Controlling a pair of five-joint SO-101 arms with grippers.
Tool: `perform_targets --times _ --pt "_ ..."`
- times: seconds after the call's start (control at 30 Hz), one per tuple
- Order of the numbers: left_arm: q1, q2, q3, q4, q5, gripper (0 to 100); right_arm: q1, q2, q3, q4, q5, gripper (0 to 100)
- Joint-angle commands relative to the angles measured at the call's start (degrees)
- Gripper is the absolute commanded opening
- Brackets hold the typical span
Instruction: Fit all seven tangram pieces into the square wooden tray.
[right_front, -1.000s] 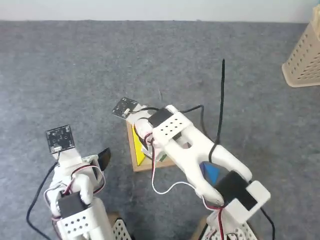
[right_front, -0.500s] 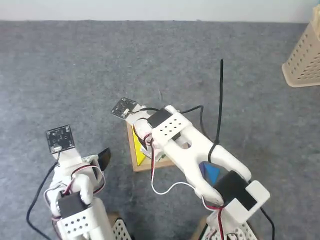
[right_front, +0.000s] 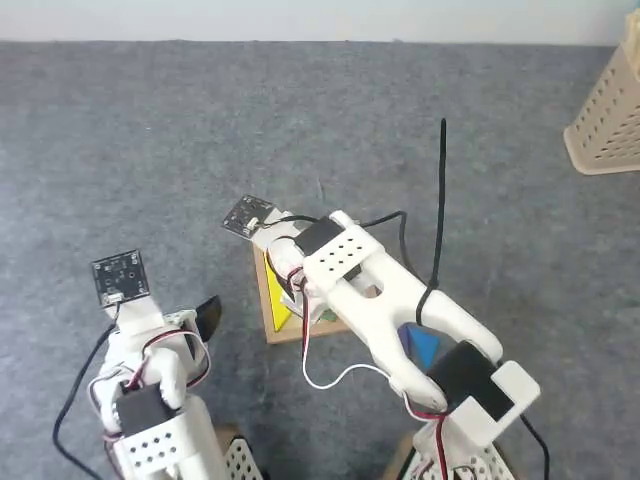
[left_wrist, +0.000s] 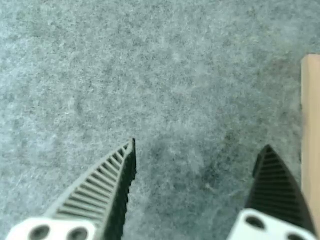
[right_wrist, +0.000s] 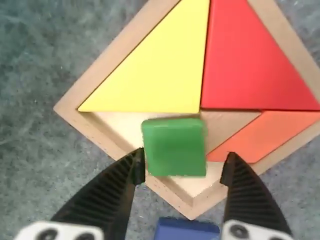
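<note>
R gripper (right_wrist: 183, 155) fingers spread astride smooth green square (right_wrist: 174, 146) (over wooden tray (right_wrist: 100, 70)); L gripper (left_wrist: 200, 145) spread above fuzzy grey felt (left_wrist: 150, 60).

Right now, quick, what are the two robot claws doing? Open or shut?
Left gripper: open, holding nothing.
Right gripper: open around the green square, above the wooden tray; one finger looks clear of it.

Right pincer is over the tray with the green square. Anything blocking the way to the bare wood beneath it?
Nothing visible does. The green square sits at the right pincer over the bare wood of the tray, bordered by the yellow triangle, red triangle and orange piece; no piece covers that gap.
</note>
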Motion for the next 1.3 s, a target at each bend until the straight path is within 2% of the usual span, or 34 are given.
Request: perform_targets --times 0.0,0.13,0.37,0.47,0.63,1.27 --pt "-0.26 -0.79 -0.75 0.35 -0.09 35 -0.22 -1.36 -2.81 -0.31 -0.62 24.7" --pt "-0.26 -0.79 -0.75 0.35 -0.09 35 0.92 -1.45 -2.99 0.57 -0.53 23.5" --pt "-0.26 -0.79 -0.75 0.35 -0.09 35 8.31 -2.42 -2.64 -0.57 -0.97 0.2" --pt "-0.26 -0.79 -0.75 0.35 -0.09 35 10.86 -2.15 -1.32 -4.09 -4.04 0.7" --pt "-0.26 -0.79 -0.75 0.35 -0.09 35 10.95 -1.89 1.93 -7.87 -4.13 0.6" --pt "-0.26 -0.79 -0.75 0.35 -0.09 35 10.07 -2.59 5.98 -7.34 -4.66 0.6"
